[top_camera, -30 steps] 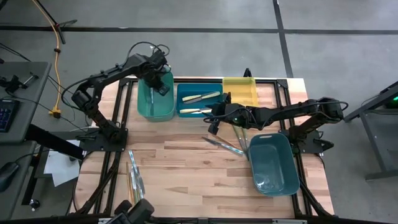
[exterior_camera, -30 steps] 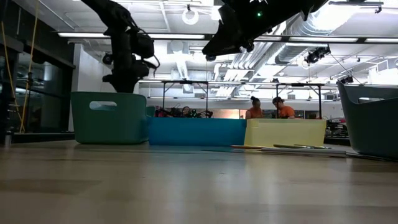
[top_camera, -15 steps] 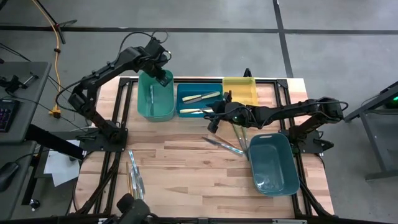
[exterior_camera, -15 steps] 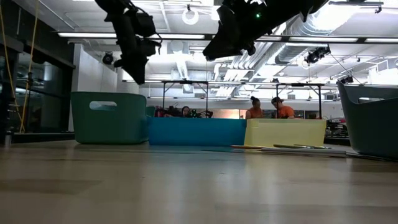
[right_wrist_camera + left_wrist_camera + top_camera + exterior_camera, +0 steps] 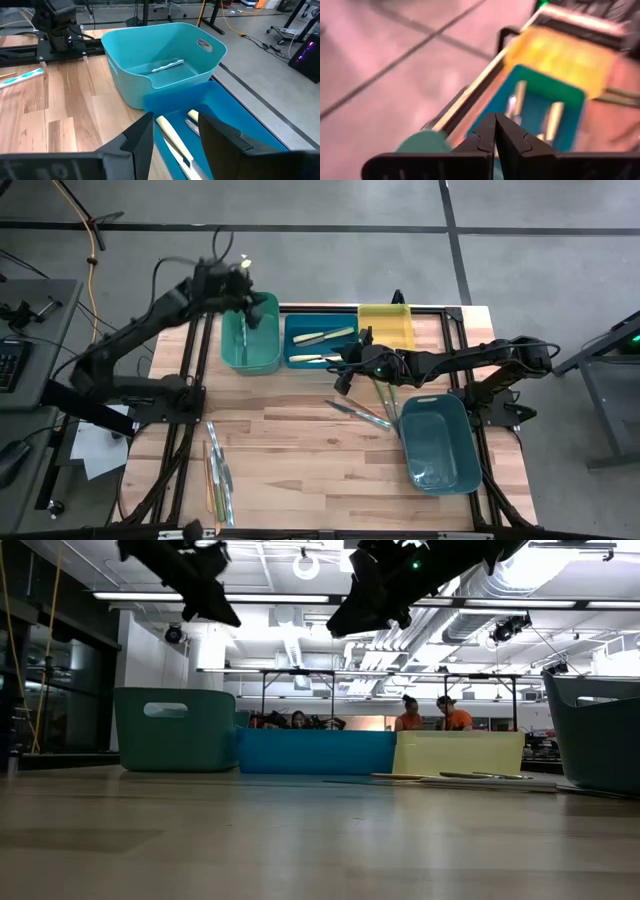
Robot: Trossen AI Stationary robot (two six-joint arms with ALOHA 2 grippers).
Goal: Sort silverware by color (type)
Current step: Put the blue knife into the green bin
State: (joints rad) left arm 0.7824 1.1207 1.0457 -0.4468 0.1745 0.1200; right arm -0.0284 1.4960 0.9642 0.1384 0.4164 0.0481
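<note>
Silverware is spread about. One piece lies in the green bin. Pale-handled pieces lie in the blue bin. Loose pieces rest flat on the wood mid-table, and more lie near the left front. My left gripper hangs high over the green bin's far end, shut and empty. My right gripper hovers open over the blue bin's near right corner, its fingers apart above a pale-handled piece.
A yellow bin stands right of the blue one along the far edge. A larger teal bin sits at the right front. Bare wood lies in the table's middle and front. People sit far behind the table.
My left gripper has risen up out of the green bin and tipped from pointing down to slanting closer to level. Its arm still reaches over the green bin. The silverware in the bins has stayed put.
</note>
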